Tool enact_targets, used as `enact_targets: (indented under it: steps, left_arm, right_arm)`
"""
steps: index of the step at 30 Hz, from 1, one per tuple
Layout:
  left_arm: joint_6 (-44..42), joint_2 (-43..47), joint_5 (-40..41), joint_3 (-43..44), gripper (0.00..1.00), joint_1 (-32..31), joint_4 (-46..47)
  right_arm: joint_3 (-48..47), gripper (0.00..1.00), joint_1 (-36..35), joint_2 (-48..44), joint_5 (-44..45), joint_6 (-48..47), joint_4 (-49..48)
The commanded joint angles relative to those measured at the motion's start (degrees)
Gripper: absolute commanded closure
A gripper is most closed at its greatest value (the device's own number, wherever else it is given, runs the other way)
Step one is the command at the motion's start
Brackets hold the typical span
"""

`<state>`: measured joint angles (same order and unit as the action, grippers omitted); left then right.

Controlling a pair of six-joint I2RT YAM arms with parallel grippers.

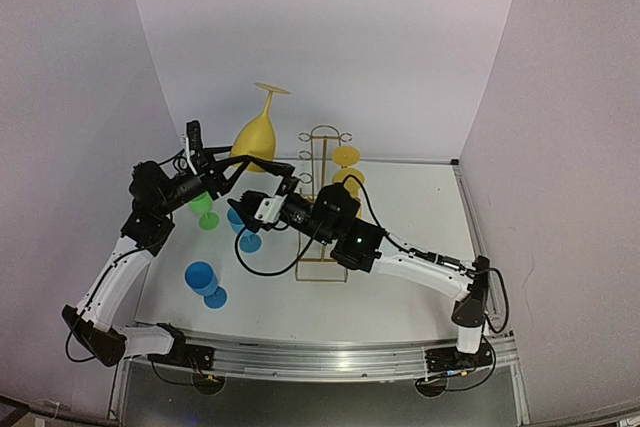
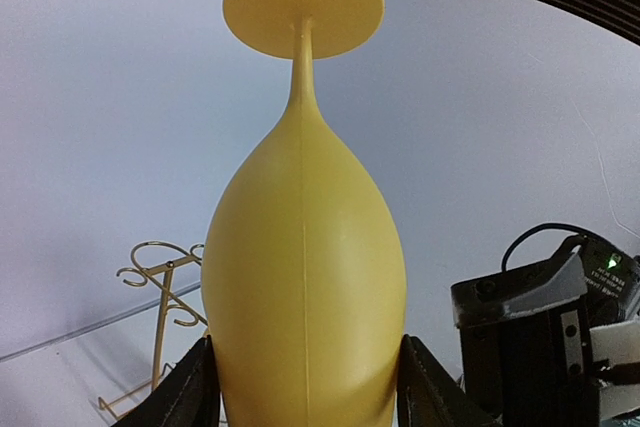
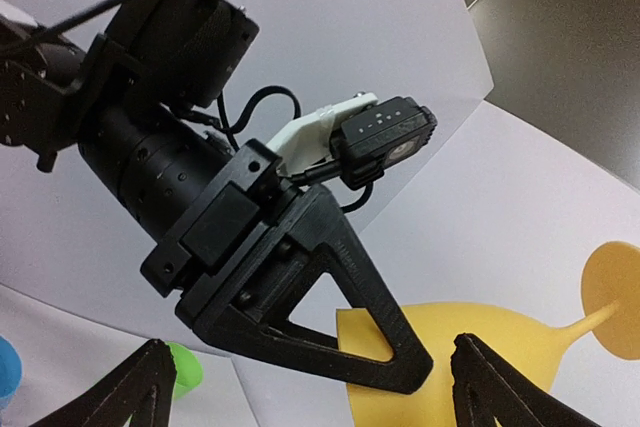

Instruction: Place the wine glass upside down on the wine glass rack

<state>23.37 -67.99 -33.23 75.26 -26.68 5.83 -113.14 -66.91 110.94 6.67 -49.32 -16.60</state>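
The left hand grips the yellow wine glass by its bowl, clear of the table with the foot pointing up. The right hand is spread wide and holds nothing, close beside the left hand's fingers. The gold wire rack stands on the table, just to the right of the held glass.

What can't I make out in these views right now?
Glass rim: cut off by the bottom edge in left wrist view; partly behind left gripper in top view.
Rack lower half: behind right arm in top view.
Right gripper base: cut off by the bottom edge in right wrist view.
Green glass: partly behind left arm, top view.
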Motion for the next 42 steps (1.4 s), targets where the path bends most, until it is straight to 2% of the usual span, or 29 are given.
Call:
enact_targets:
  steps: [1, 5, 8, 12, 15, 19, 25, 32, 42]
  left_arm:
    - [-2.3, 1.8, 1.1, 0.7, 1.00, 0.0, 0.7]
    - [-3.4, 2.0, 0.3, 0.8, 1.00, 0.0, 1.1]
    - [-5.5, 2.7, -1.4, 1.2, 1.00, 0.0, 0.9]
    - [-7.0, 3.4, -5.7, 1.7, 1.00, 0.0, 0.4]
    - [-7.4, 3.8, -9.8, 1.4, 1.00, -0.1, 2.0]
    - [-7.8, 3.9, -12.2, 1.2, 1.00, -0.1, 2.3]
    - [-6.7, 3.7, -14.0, 0.9, 1.00, -0.3, 4.1]
    - [-2.3, 3.2, -13.4, 0.3, 1.00, -2.3, 10.0]
    - [0.0, 2.8, -13.2, 0.3, 1.00, -3.8, 11.6]
  right_arm:
    - [1.0, 0.09, -0.4, -5.4, -2.1, 8.7, 0.8]
    - [1.4, 0.09, 0.1, -7.2, -0.7, 16.4, 1.3]
    - [0.7, 0.09, 3.0, -9.8, -1.1, 29.5, 5.4]
    - [-2.0, 0.10, 10.1, -11.0, -10.8, 46.7, 16.0]
    - [-3.8, 0.11, 13.8, -10.4, -18.7, 53.5, 20.8]
    - [-9.6, 0.11, 15.6, -7.8, -25.3, 56.5, 27.9]
    - [-14.1, 0.11, 16.4, -4.7, -38.2, 56.5, 31.7]
    - [-17.6, 0.12, 16.4, -0.8, -39.9, 56.4, 30.1]
    - [-20.3, 0.15, 16.4, 3.6, -42.4, 59.2, 21.9]
